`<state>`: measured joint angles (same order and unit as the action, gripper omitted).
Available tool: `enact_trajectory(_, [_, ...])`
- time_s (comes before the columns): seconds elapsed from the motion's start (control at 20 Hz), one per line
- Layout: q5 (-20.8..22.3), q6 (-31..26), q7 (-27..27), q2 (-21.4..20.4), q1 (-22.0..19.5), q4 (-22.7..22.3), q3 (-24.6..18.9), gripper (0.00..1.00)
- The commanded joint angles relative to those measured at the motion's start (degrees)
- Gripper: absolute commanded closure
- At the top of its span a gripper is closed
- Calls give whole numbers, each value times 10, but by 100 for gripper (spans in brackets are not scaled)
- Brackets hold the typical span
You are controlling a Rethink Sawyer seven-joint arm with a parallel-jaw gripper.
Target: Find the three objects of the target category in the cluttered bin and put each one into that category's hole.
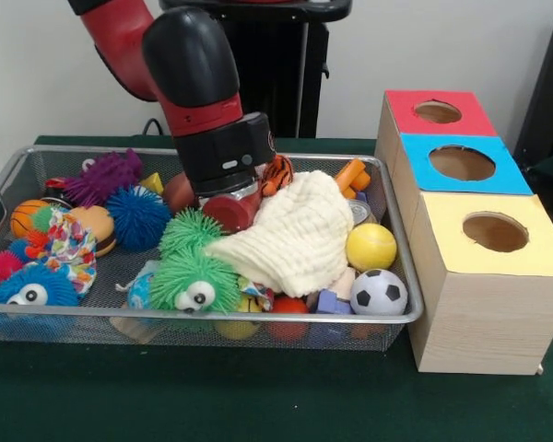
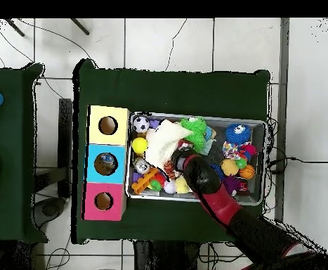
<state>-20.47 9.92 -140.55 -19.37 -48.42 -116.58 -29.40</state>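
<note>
The bin [image 1: 74, 149] is a silver wire-mesh tray full of toys; it also shows in the overhead view [image 2: 265, 162]. My gripper [image 1: 230, 212] is lowered into the bin's middle, against the left edge of a cream cloth [image 1: 300, 235] and just beside a green fuzzy toy [image 1: 194, 281]. Its tip is hidden among the toys. In the overhead view the gripper [image 2: 182, 160] sits beside the cloth [image 2: 163, 137]. Three wooden boxes with holes stand beside the bin: red top [image 1: 405, 103], blue top [image 1: 424, 147], yellow top [image 1: 442, 207].
In the bin lie a yellow ball [image 1: 370, 247], a soccer ball [image 1: 379, 292], a blue spiky ball [image 1: 136, 216], a purple fuzzy toy [image 1: 106, 175], a small basketball [image 1: 26, 216], a blue fuzzy toy with eyes [image 1: 32, 287] and an orange toy [image 1: 350, 175].
</note>
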Motion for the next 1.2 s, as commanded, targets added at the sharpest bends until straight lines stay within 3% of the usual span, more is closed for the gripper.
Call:
enact_trajectory(0.05, [-46, -294, -75, -115, 96, -74, -16, 100])
enact_trajectory(0.15, [-35, -343, -56, -164, 147, -53, 68, 100])
enact_trajectory(0.25, [-14, -397, -52, -195, 168, -32, 116, 100])
enact_trajectory(0.5, [27, -535, -49, -265, 147, -11, 138, 100])
enact_trajectory(0.75, [22, -548, -32, -280, 132, -13, 129, 100])
enact_trajectory(1.2, [52, -538, 4, -227, 125, 39, 143, 100])
